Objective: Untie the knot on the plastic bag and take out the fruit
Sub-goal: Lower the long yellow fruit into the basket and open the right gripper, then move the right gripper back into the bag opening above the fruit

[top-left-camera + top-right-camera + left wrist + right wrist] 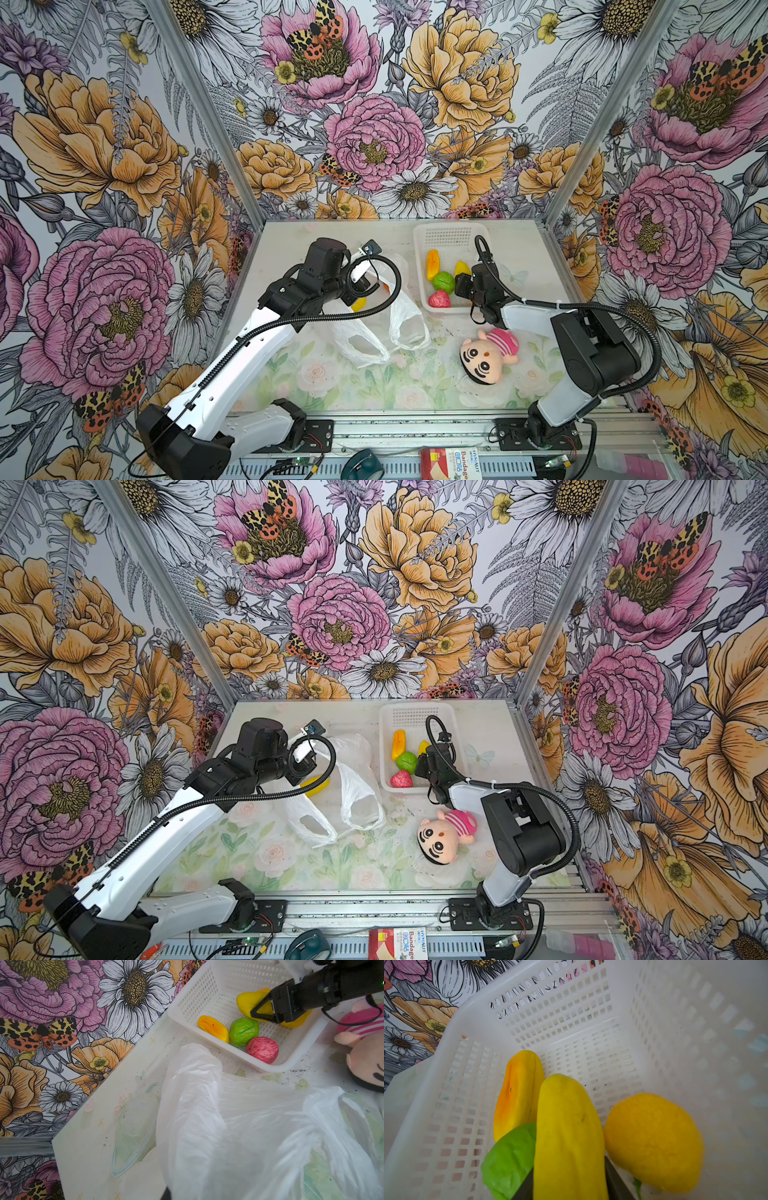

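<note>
R gripper (569, 1163) is down inside the white basket (193, 995). Its fingers sit either side of the long yellow fruit (566, 1126) and against it, but you can't tell whether they're squeezing or slack. Beside that fruit lie a round yellow one (652, 1142), a green one (508, 1159), an orange-yellow one (519, 1095) and a pink-red one (262, 1049); only the far end of the basket is bare mesh. L gripper (360, 284) is clenched over the plastic bag (399, 309), w/ film bunching up to it in the left wrist view, so it looks pinched. The bag is thin, crinkly and see-through white, and lies mid-table just left of the basket. Its two handle loops (338, 332) are spread open and apart toward the near edge. One more yellow fruit (316, 785) shows thru the film under the L wrist, w/ a bit of orange beside it in a top view. L arm and its black cable arc across the bag and hide part of it. A plush doll (488, 353) in a pink striped top lies face up near the R arm, apart from the bag. The table (332, 382) has a pale floral print w/ dark specks. Bold flower-and-moth wallpaper (365, 124) covers three sides.
</note>
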Tool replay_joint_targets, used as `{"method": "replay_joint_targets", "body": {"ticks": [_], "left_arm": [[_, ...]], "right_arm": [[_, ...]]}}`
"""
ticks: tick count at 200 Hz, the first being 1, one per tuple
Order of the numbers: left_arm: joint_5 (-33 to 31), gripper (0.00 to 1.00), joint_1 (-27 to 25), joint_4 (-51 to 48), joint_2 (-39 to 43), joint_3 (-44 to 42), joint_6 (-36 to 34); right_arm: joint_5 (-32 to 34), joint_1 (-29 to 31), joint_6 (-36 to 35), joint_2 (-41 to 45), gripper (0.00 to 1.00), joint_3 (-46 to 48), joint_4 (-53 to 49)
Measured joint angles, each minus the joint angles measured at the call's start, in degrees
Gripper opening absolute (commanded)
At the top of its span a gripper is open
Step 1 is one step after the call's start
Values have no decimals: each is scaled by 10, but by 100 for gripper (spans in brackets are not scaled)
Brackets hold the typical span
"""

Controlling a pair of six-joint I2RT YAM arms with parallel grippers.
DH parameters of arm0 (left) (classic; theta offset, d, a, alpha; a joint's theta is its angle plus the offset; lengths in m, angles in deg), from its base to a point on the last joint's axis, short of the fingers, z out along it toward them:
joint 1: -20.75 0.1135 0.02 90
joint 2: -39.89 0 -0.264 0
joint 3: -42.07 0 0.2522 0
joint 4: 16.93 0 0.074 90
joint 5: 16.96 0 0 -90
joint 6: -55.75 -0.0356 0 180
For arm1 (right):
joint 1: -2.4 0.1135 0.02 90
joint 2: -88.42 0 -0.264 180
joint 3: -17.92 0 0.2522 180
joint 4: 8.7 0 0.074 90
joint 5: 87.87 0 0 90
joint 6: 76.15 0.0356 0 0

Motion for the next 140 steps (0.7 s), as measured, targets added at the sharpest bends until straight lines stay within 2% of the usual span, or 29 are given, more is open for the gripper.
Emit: {"method": "replay_joint_targets", "body": {"ticks": [46,90,140], "left_arm": [[0,0,3,0,0,0,0],[0,0,3,0,0,0,0],[0,0,3,0,0,0,0]], "right_arm": [[-14,-1,-1,3,78,2,-4],[-24,0,-2,70,80,52,3],[-12,35,-19,217,81,106,15]]}}
